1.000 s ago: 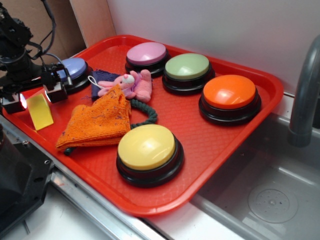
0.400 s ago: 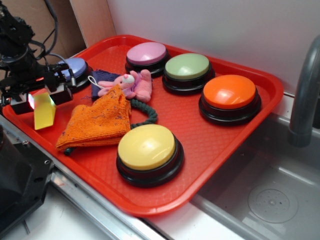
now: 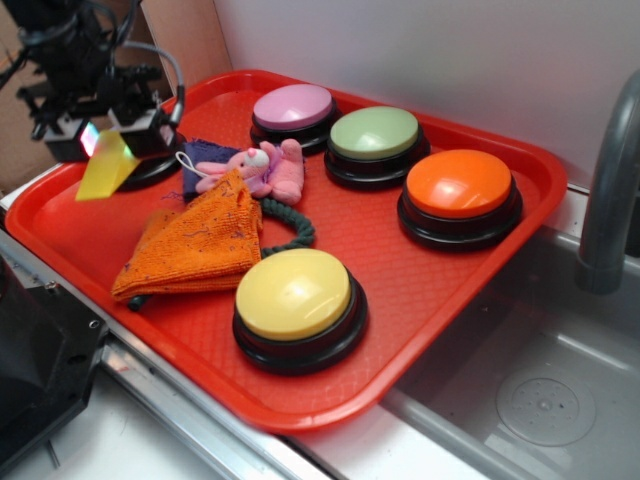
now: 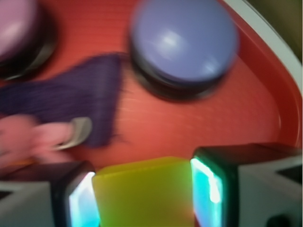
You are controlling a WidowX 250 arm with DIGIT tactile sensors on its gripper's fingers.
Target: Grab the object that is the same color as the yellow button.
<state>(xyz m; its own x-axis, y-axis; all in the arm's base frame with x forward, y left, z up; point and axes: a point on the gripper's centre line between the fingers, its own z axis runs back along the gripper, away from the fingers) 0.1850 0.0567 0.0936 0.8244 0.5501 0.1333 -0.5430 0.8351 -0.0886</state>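
My gripper (image 3: 112, 133) is shut on the object, a small flat yellow block (image 3: 104, 166), and holds it lifted above the tray's back left part. In the wrist view the yellow block (image 4: 144, 194) fills the space between both lit pads (image 4: 207, 187) of my gripper (image 4: 144, 196), with the blue button (image 4: 184, 40) above it. The yellow button (image 3: 294, 293), a pale-yellow dome on a black base, sits at the tray's front edge, well to the right of the gripper.
On the red tray (image 3: 400, 290) stand a pink button (image 3: 293, 106), a green button (image 3: 374, 133) and an orange button (image 3: 459, 183). An orange knitted cloth (image 3: 195, 245), a pink plush toy (image 3: 262, 170), a dark purple cloth (image 3: 205, 155) and green rope (image 3: 290, 232) lie mid-tray. A sink (image 3: 540, 390) is right.
The gripper has risen and moved back and right with the yellow block in it, from just above the tray's left edge to over the blue button. The block now hangs tilted.
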